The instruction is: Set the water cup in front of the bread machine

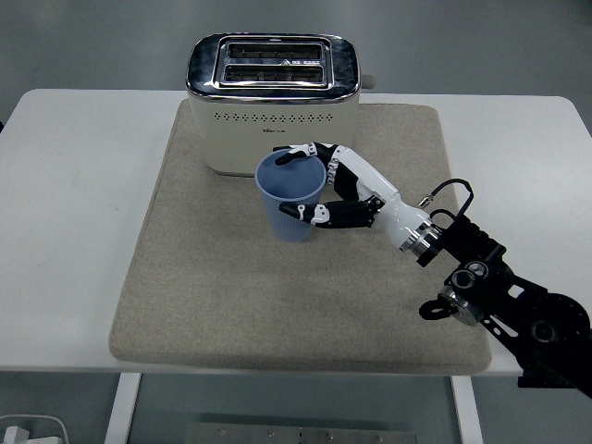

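While grasped by the right robot hand (319, 190), pale blue water cup (291, 199), upright, before cream bread machine (273, 106).

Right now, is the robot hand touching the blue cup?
Touching. The head view shows the right robot hand wrapped around the blue cup, one finger hooked over its rim and another pressed against its side.

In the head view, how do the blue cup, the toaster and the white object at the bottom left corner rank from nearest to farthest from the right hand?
1. Blue cup: grasped by the right hand.
2. Toaster: just behind the cup.
3. White object: bottom left corner, below the table.
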